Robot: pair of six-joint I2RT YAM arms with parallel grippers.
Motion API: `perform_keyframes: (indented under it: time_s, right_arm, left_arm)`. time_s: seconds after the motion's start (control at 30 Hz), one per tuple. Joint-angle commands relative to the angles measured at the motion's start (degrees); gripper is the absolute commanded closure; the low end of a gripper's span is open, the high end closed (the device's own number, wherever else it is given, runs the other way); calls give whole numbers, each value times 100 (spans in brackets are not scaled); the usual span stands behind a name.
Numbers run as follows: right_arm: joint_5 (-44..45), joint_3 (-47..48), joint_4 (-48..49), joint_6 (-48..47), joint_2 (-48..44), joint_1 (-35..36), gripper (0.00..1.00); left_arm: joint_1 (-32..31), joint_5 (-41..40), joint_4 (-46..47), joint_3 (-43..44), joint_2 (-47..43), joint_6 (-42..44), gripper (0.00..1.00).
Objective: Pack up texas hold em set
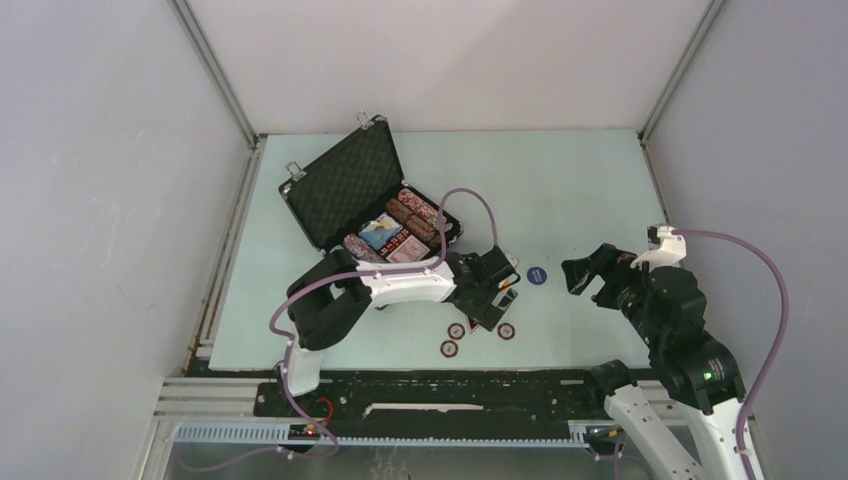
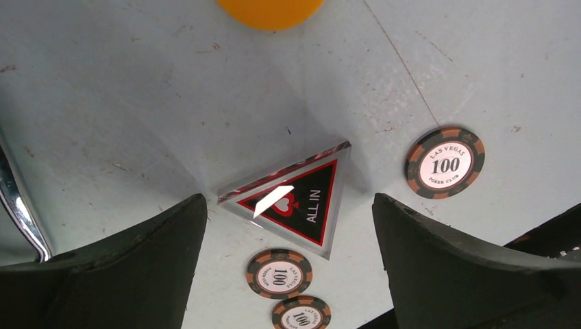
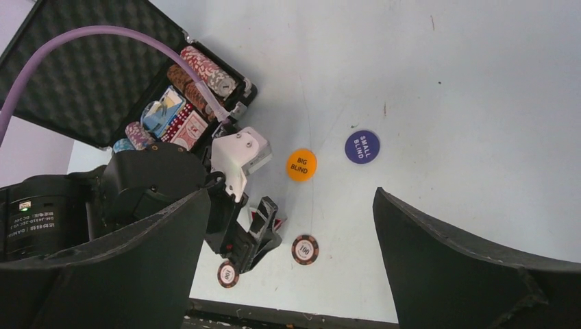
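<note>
Briefcase: the black briefcase lies open on the table at the far left, with its foam-lined lid tilted back.
Inside the briefcase: rows of poker chips fill the right-hand slots. A blue card deck and a red card deck sit just left of the rows.
Triangular marker: the "ALL IN" triangular marker lies flat on the table, outside the briefcase and near its front right corner.
Loose chips: three "100" chips are on the table past that same corner. One chip lies to one side of the marker. The second chip and third chip lie close together below it in the left wrist view.
Orange button: the "BIG BLIND" button sits on the table just right of the briefcase.
Blue button: the "SMALL BLIND" button sits farther right of the briefcase than the orange one.
Left gripper: the left gripper is low over the marker. Its jaws are spread wide with one finger on each side, clear of the marker's edges. Whether the tips touch the table is hard to judge.
Right gripper: the right gripper is well to the right of the briefcase, beyond the blue button. Its jaws are apart and hold nothing.
</note>
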Motion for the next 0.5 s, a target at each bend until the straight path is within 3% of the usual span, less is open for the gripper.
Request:
perform_keyframes:
  time_s: [0.0, 0.17, 0.47]
  right_arm:
    - [66, -50, 97, -134, -68, -33, 0]
    - [31, -68, 108, -147, -71, -32, 0]
    - [0, -94, 134, -156, -117, -32, 0]
  left_arm:
    - [-78, -169, -52, 321, 115, 68, 6]
    - [-133, -241, -195, 413, 196, 68, 12]
    - [-188, -257, -359, 410, 193, 110, 14]
